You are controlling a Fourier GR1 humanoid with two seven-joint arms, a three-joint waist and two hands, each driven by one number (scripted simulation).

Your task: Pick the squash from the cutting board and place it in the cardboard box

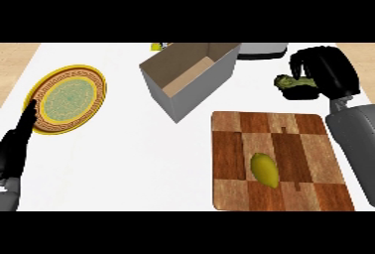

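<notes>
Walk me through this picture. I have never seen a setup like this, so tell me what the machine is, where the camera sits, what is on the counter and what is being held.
The single view looks steeply down from a humanoid robot's head at a white counter. Its left hand rests open at the left edge, beside an ornate yellow plate. Its right hand is at the upper right, gripping a dark green vegetable. A yellow fruit lies on a wooden cutting board. An open cardboard box stands behind the board. Nothing else is visibly held.
</notes>
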